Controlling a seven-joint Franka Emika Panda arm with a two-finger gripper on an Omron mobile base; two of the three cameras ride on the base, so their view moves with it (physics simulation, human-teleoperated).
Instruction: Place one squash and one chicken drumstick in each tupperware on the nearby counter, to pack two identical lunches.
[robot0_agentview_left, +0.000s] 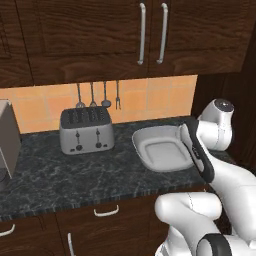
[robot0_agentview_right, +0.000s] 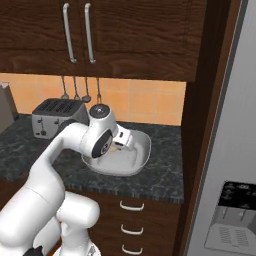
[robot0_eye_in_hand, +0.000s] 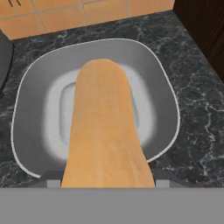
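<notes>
My gripper (robot0_agentview_right: 119, 143) is shut on the squash (robot0_eye_in_hand: 105, 131), a long tan-orange lump that covers the fingers in the hand view. It hangs just above the middle of a pale grey-white tupperware (robot0_eye_in_hand: 168, 103), which stands on the black speckled counter (robot0_agentview_left: 75, 175). The tupperware (robot0_agentview_left: 162, 150) looks empty inside. From the right base view a sliver of the squash (robot0_agentview_right: 115, 147) shows under the hand, over the tupperware (robot0_agentview_right: 142, 152). The chicken drumstick is out of view.
A silver toaster (robot0_agentview_left: 86, 130) stands left of the tub, and a grey appliance (robot0_agentview_left: 7, 140) sits at the far left. Utensils (robot0_agentview_left: 97, 97) hang on the tiled wall. A dark cabinet wall and a fridge (robot0_agentview_right: 230, 150) close off the right side.
</notes>
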